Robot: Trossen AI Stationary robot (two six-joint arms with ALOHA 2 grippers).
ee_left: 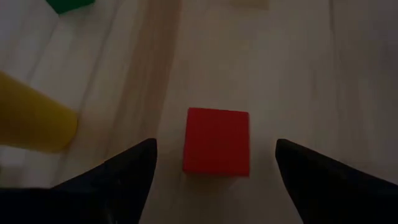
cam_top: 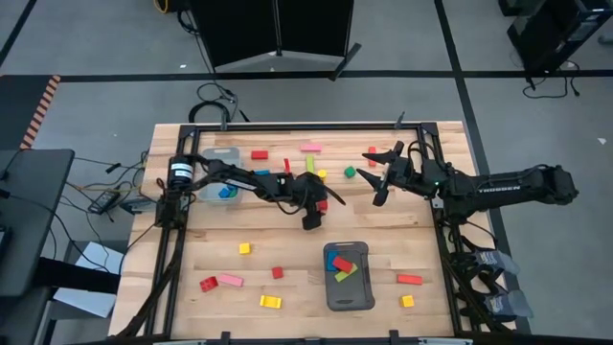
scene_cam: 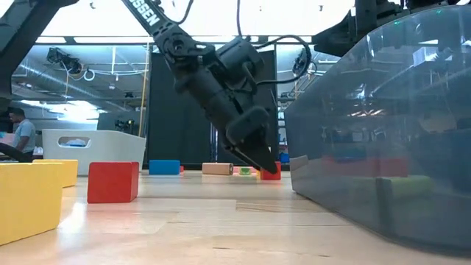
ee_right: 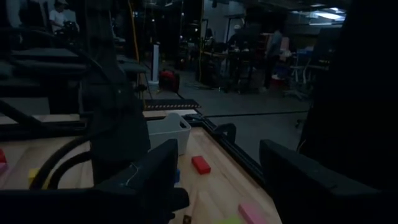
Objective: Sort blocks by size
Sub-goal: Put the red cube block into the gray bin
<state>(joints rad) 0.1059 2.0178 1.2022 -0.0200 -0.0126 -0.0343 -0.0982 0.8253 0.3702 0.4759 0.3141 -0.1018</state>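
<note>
Blocks (cam_top: pixel 271 301): scattered over the table (cam_top: pixel 192 259), w/ some already in two grey trays. L to R in the high view: far-left tray (cam_top: pixel 213 158) holds blue pieces; pink bar (cam_top: pixel 230 280) and red block (cam_top: pixel 208 284) lie near the front-left edge; small yellow cube (cam_top: pixel 244 248) sits mid-left.

Centre: left gripper (cam_top: pixel 313 213) is lowered over a small red cube (ee_left: pixel 216 141), jaws spread wide and released, nothing held. In the left wrist view the cube sits between the fingers (ee_left: pixel 118 177), about centred. A yellow piece (ee_left: pixel 31 121) lies on the left side.

Front-centre tray (cam_top: pixel 349 297) holds green, red and blue pieces.

R: right gripper (cam_top: pixel 381 172) hovers above the table's far-right part, jaws parted, empty.

Risks (judged): cube may get pushed or spun by one finger on closing, giving a corner pinch that slips on lift. Descending too low could scrape fingertips on wood. The spread jaw might also nudge the yellow piece. The arms are fairly near each other, so any swing towards the centre risks contact.
</note>
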